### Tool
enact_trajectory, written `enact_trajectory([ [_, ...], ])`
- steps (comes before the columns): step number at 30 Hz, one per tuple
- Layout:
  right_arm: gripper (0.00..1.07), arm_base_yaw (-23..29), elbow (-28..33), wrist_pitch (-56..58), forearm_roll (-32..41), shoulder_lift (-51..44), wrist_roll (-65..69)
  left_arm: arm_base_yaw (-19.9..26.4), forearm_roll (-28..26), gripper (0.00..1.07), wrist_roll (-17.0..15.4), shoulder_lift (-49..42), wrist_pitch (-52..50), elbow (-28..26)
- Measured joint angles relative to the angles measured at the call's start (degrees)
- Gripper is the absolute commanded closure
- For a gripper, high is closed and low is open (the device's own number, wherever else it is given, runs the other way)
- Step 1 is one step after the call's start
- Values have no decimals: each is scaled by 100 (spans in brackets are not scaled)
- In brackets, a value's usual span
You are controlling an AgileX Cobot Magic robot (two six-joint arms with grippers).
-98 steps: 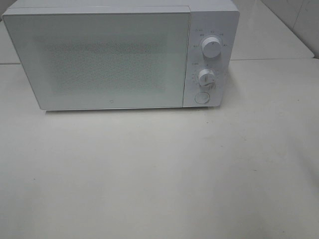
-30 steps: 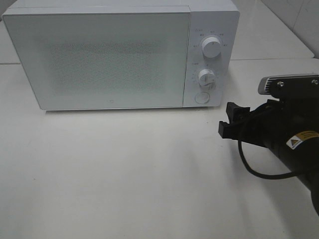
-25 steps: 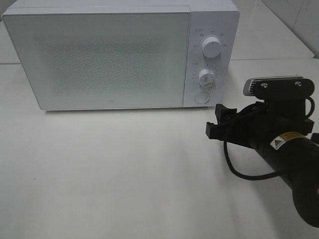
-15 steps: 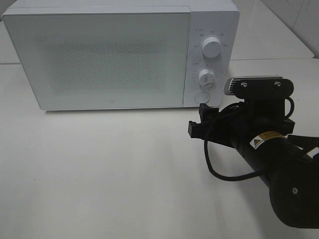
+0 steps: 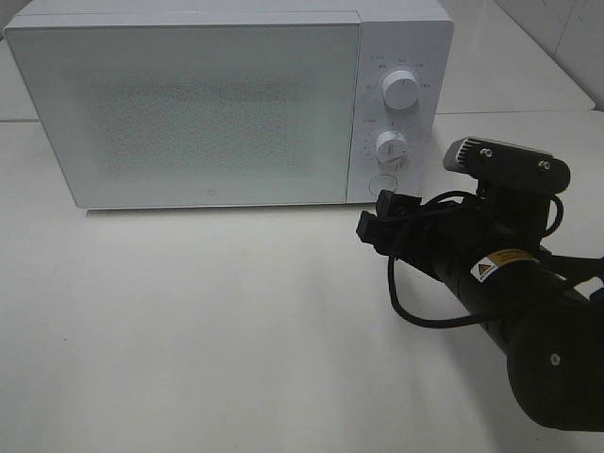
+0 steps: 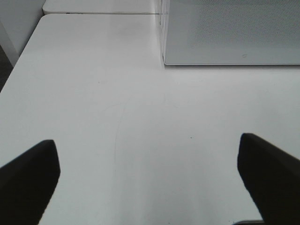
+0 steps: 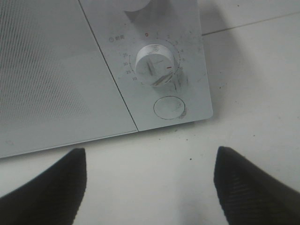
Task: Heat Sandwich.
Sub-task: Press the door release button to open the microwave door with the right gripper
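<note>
Since no sandwich shows in any of the three views, we cannot give its bearing from either gripper, nor its long axis; whether it sits behind the shut door [image 5: 189, 109] of the microwave [image 5: 396, 28] or off camera we cannot tell, as the frosted panel hides whatever is inside. What can be fixed is the relation the next move most likely turns on. The right gripper [image 5: 375, 215] hovers just in front of the lower right corner of the oven, fingers spread fairly wide with nothing between them. The round button [image 7: 169, 107] at the foot of the control panel lies straight ahead of it, under the timer knob [image 7: 154, 65], near but not touching. In the wrist view the button sits roughly between the two finger lines, a little toward one side. The left gripper [image 6: 146, 139] is fully spread and empty, high over the bare table [image 5: 189, 330], to the left of and in front of the oven's left front corner, well apart from the controls. The right arm is therefore the nearer one to the button. Our judgement is that the step in hand is opening the door, that a short forward press would do it, and that a slight sideways correction may be needed first. Risk noted: a stray fingertip could catch the timer knob instead.
</note>
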Motion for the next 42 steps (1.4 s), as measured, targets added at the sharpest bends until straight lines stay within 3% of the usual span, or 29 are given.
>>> enact_trajectory([
  [15, 34, 0, 0, 0, 0, 0, 4452, 0, 0, 9, 0, 0, 0, 0],
  [21, 40, 0, 0, 0, 0, 0, 6113, 0, 0, 9, 0, 0, 0, 0],
  [29, 60, 0, 0, 0, 0, 0, 7500, 0, 0, 9, 0, 0, 0, 0],
  [31, 74, 0, 0, 0, 0, 0, 7809, 0, 0, 9, 0, 0, 0, 0],
  [35, 87, 0, 0, 0, 0, 0, 7913, 0, 0, 9, 0, 0, 0, 0],
  [38, 104, 0, 0, 29, 0, 0, 7941, 0, 0, 9, 0, 0, 0, 0],
  [42, 107, 0, 0, 132, 0, 0, 7941, 0, 0, 9, 0, 0, 0, 0],
])
